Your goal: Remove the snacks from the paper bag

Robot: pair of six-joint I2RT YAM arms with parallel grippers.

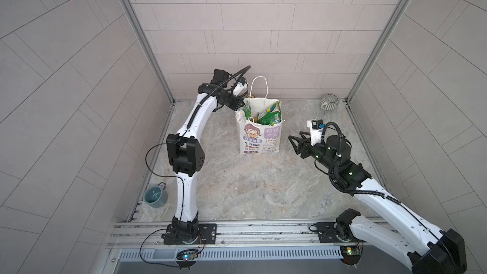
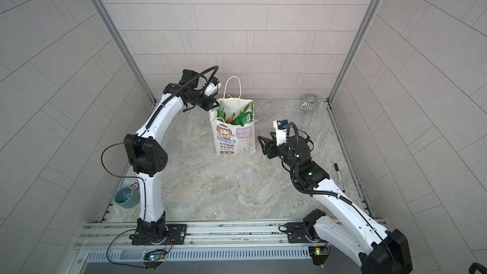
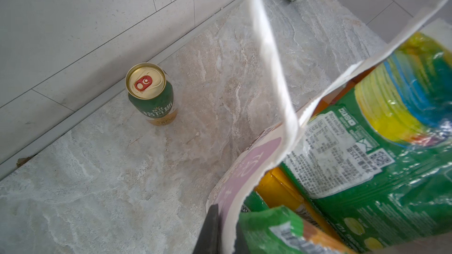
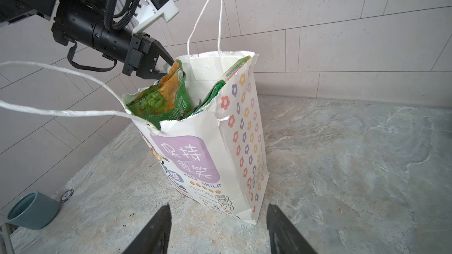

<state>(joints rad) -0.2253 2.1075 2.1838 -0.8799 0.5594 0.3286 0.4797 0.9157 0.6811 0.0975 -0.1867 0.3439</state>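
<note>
Marbled counter [image 1: 263, 185], paper bag [image 4: 195, 162] upright mid-frame. My left end effector [image 4: 169, 67] is clamped on its rim beside a green packet [image 4: 159, 98]; my right end effector [image 4: 219, 206] hangs wide, lower frame. Next I'd let go of the paper and grip the packet.

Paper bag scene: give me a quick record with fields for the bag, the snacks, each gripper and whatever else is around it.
bag: paper bag upright, open at the top
snacks: green packets and a yellow-orange packet inside the bag; none lying outside it
left gripper: shut at the bag's rim beside a green packet's top corner; paper gripped, not the packet
right gripper: open, empty, beside the bag
other: drink can behind the bag, striped mug, teal cup
</note>
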